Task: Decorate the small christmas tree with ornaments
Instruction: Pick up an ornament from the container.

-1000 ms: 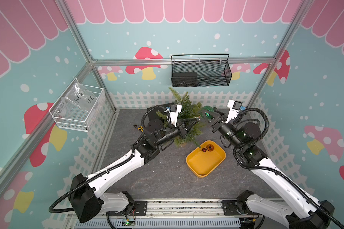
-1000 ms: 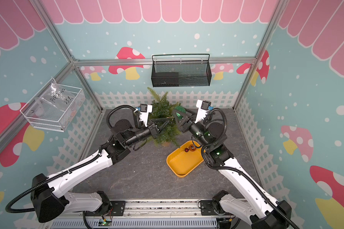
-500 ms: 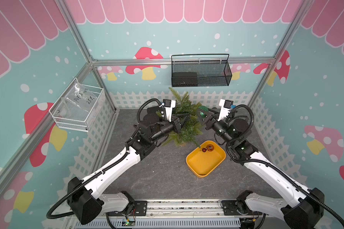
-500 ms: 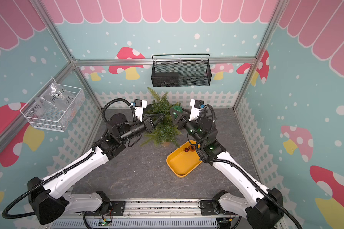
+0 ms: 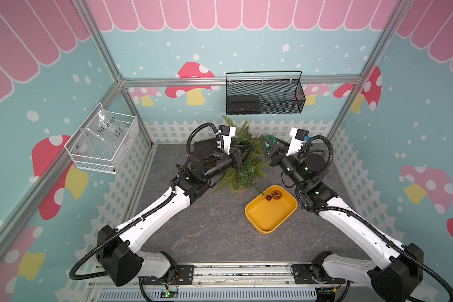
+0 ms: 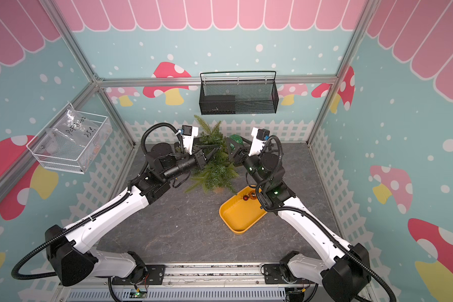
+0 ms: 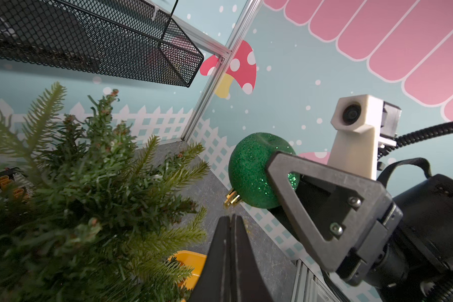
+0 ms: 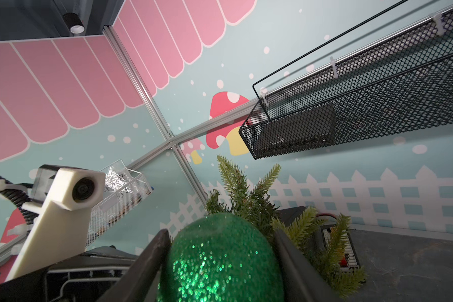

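The small christmas tree (image 5: 243, 164) (image 6: 215, 170) stands upright at the back of the table. My right gripper (image 5: 268, 146) (image 8: 221, 236) is shut on the glittery green ball (image 5: 269, 142) (image 6: 235, 141) (image 7: 251, 170) (image 8: 220, 261), held up just right of the tree's upper branches. The ball's gold cap (image 7: 232, 200) points down. My left gripper (image 5: 251, 148) (image 6: 219, 148) (image 7: 230, 218) is shut on the ball's thin hanging loop, its tip among the upper branches, close under that cap. The copper-orange ball (image 5: 276, 194) and the small dark red ball (image 5: 268, 198) lie in the yellow tray (image 5: 271, 219).
A black wire basket (image 5: 264, 96) hangs on the back wall above the tree. A white wire basket (image 5: 102, 141) with a plastic bag hangs on the left wall. A black device with connectors (image 8: 338, 248) lies behind the tree. A white picket fence lines the table.
My left gripper has shifted slightly toward the back wall. My right arm has shifted slightly left toward the tree, still holding the green ball.
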Robot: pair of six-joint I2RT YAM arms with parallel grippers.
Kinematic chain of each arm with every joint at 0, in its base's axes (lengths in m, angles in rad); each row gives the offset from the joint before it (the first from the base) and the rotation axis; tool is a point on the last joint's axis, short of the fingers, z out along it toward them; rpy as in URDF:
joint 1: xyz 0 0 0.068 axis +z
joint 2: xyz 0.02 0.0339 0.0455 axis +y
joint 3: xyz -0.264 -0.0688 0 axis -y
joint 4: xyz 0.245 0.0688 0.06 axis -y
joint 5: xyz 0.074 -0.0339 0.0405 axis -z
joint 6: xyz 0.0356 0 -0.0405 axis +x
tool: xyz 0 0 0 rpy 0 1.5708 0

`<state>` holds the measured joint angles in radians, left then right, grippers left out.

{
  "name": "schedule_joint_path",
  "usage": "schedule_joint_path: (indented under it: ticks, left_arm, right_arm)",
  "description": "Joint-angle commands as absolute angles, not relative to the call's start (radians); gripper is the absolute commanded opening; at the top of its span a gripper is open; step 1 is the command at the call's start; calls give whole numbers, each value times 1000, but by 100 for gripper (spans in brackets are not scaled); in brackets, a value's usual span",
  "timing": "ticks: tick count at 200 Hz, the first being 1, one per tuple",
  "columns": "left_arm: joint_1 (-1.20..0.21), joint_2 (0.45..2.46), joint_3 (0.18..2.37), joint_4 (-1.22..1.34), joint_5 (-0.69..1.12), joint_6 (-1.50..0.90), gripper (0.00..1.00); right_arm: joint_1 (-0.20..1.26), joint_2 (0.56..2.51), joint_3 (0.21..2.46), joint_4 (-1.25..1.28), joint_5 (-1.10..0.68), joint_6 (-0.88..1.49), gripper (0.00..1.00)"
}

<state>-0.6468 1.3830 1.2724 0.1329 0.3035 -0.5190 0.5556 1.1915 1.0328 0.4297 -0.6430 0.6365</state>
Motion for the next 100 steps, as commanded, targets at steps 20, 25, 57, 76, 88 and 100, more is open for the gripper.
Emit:
schedule_joint_path:
  ticks: [20, 25, 57, 76, 88, 100]
  left_arm:
    - [-635, 1404, 1310, 110, 289, -512, 0]
    - [-633, 1405, 1310, 110, 289, -514, 0]
    - [-630, 1412, 1312, 109, 273, -518, 1]
    - [-627, 1416, 1316, 103, 273, -521, 1]
    - [-627, 1417, 1315, 104, 272, -523, 1]
    - [-626, 1418, 1313, 111, 267, -526, 1]
  right_arm:
    - [552, 1221, 1068, 522, -647, 630, 53]
    - [553, 1222, 1065, 534, -650, 634, 53]
    - [552, 1235, 1068, 564, -659, 649, 53]
    - [551, 1239, 1065, 587, -670, 665, 53]
    - [553, 1244, 1066, 592, -674, 667, 53]
    - [552, 1250, 1068, 592, -673, 666, 53]
